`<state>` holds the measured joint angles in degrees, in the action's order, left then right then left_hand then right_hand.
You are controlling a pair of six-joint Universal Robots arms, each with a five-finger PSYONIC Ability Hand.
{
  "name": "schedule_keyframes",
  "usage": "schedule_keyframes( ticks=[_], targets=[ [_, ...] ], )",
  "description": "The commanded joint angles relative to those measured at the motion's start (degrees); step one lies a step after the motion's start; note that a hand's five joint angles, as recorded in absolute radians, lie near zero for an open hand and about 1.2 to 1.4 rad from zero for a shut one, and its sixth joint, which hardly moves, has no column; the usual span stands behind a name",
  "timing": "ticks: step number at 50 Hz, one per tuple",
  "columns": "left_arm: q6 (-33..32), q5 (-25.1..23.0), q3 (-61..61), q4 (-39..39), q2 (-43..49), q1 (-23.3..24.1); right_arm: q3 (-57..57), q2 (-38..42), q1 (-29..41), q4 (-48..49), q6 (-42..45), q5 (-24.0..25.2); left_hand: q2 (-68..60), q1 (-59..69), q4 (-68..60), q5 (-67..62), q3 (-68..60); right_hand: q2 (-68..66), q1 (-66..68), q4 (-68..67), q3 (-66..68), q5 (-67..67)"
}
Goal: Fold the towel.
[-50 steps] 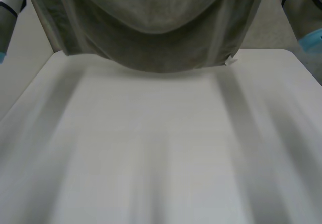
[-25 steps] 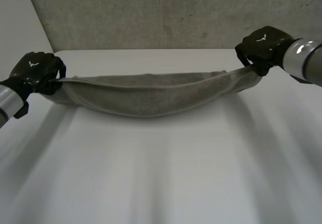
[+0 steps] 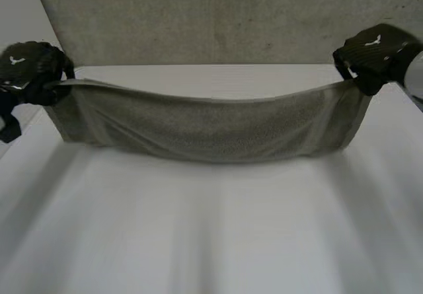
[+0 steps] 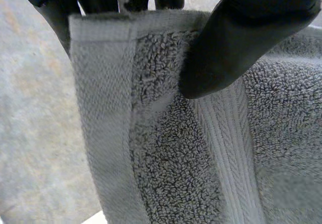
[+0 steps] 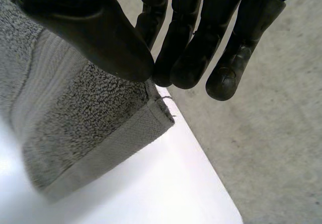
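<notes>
A grey-green towel hangs stretched between my two hands above the far part of the white table, sagging in the middle. My left hand pinches its left top corner; in the left wrist view the thumb presses the towel against the fingers behind it. At the other end, my right hand holds the right top corner; in the right wrist view thumb and fingers meet on the towel's corner.
Beyond the table's far edge rises a grey concrete wall. The table's right edge runs just under the right hand.
A second ago the towel hung high and close before the head camera. Both hands have since carried it down and away over the table's far part, and it hangs deeper now than half a second ago.
</notes>
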<state>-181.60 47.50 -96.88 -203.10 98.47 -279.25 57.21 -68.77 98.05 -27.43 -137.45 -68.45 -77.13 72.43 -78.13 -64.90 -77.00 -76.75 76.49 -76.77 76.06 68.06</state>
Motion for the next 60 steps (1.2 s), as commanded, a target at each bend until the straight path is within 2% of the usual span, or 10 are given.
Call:
schedule_keyframes(
  ticks=[1,6,19,42,44,46,49,51,53,60],
  targets=[
    [-0.4,1.3,10.6,-0.5,14.6,3.2,-1.9,8.0,1.5,9.0,-0.2,-3.2,-2.9,7.6,-1.9,-5.1,-3.0,-3.2,3.5,-3.2,3.9,1.9],
    [-0.4,3.5,19.3,0.8,23.3,5.6,-5.0,15.0,3.9,15.5,-0.4,-9.7,-2.9,7.6,-1.9,-5.1,-3.0,-3.2,3.5,-3.2,3.9,1.9],
    [-3.9,12.4,37.9,7.6,40.5,8.6,-7.2,25.6,7.0,29.3,-0.3,-14.2,-2.9,7.6,-1.9,-5.1,-3.0,-3.2,3.5,-3.2,3.9,1.9],
    [-8.2,15.9,47.0,8.8,49.6,11.6,-21.1,41.6,10.2,31.7,0.1,-18.2,-2.9,7.6,-1.9,-5.1,-3.0,-3.2,3.5,-3.2,3.9,1.9],
    [-8.2,16.1,47.0,8.7,49.8,11.6,-21.5,42.1,10.2,31.7,0.1,-18.8,4.8,-0.1,5.8,2.6,4.7,-3.2,3.5,-3.2,3.9,1.9],
    [-8.2,17.7,47.8,8.5,50.2,11.6,-22.8,43.5,10.2,31.4,0.2,-20.4,20.8,-16.1,21.8,18.5,20.6,31.7,-31.5,31.8,-31.1,-33.1],
    [-8.3,18.8,48.4,8.4,50.4,11.6,-24.6,45.0,10.4,31.3,1.1,-24.1,33.8,-29.1,34.8,31.5,33.6,66.8,-66.5,66.8,-66.1,-68.1],
    [-8.4,20.7,49.3,8.6,50.7,11.8,-25.6,45.3,11.1,31.3,1.7,-25.8,60.2,-55.5,61.2,58.0,60.1,66.8,-66.5,66.8,-66.1,-68.1],
    [-8.4,21.3,49.2,8.7,50.3,12.0,-26.6,45.3,12.0,31.2,2.3,-27.1,66.8,-62.1,67.8,64.6,66.7,66.8,-66.5,66.8,-66.1,-68.1],
    [-8.0,22.1,48.3,9.8,46.6,14.0,-27.3,38.5,13.3,30.4,1.7,-28.7,66.6,-61.9,67.6,64.3,66.5,66.8,-66.5,66.8,-66.1,-68.1]
  ],
)
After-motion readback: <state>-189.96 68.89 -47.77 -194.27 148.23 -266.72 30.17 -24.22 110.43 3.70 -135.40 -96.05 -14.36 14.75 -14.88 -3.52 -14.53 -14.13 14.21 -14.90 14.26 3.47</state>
